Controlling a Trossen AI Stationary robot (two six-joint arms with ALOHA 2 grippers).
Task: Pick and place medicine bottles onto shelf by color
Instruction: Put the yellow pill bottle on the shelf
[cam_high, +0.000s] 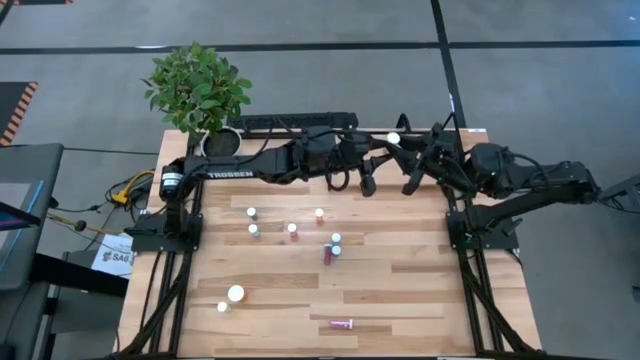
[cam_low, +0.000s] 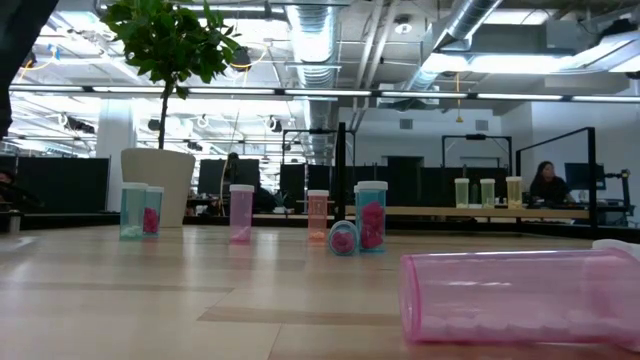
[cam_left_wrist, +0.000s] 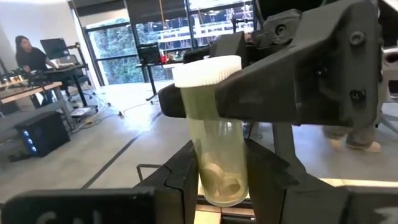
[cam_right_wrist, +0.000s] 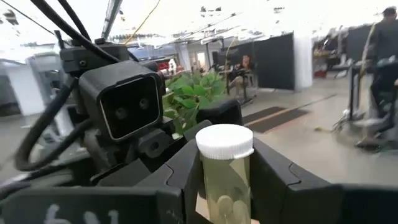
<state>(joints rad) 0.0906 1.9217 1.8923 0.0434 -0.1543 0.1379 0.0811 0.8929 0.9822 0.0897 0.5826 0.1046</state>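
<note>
You had both tools on one yellow bottle (cam_high: 393, 138) above the bench's (cam_high: 400, 300) far edge: left tool (cam_left_wrist: 222, 180) clenched low, right tool (cam_right_wrist: 225, 180) grasping beneath its cap.

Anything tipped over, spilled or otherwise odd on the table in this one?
Yes: two bottles lie on their sides. A pink bottle lies near the table's front edge, and a maroon bottle lies mid-table beside an upright one. Nothing looks spilled. Both pincers hold one pale yellow bottle above the back edge.
</note>
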